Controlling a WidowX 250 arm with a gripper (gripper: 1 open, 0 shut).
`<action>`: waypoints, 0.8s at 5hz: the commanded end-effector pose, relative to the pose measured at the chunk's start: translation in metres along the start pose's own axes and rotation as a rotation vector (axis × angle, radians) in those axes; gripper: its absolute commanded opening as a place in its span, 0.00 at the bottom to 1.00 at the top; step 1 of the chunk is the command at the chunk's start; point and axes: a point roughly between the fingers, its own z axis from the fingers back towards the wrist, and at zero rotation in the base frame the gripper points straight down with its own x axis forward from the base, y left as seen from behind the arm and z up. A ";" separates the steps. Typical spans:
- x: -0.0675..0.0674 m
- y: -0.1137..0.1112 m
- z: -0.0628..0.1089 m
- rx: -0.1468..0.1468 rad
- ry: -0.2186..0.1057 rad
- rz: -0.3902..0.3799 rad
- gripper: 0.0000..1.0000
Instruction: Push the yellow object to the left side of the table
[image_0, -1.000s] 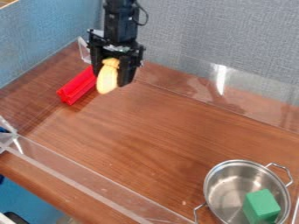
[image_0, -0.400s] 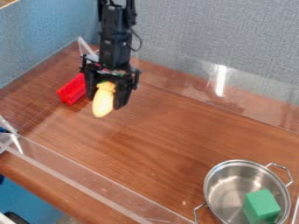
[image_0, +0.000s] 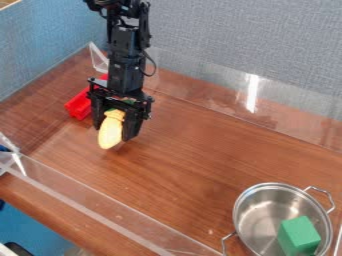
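one brown wood-grain table (image_0: 201, 160), clear acrylic walls (image_0: 254, 92), blue backdrop (image_0: 254, 35).

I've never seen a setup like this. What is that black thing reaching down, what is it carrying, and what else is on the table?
The black thing is a robot arm, seen by one camera looking down at the table from the front. At its tip is a gripper, two fingers that pinch things. Right now it is shut on a small yellow toy corn cob, holding it low over the brown wood-grain table, which has low clear plastic walls. Whether the cob touches the wood is hard to tell. Just behind the gripper lies a red rectangular block. In the near right corner sits a shiny metal pot with a green cube inside.
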 end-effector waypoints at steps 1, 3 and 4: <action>0.009 -0.004 0.014 0.005 -0.054 0.027 1.00; -0.007 0.013 0.018 -0.023 -0.102 0.081 1.00; -0.010 0.019 0.037 -0.023 -0.143 0.057 1.00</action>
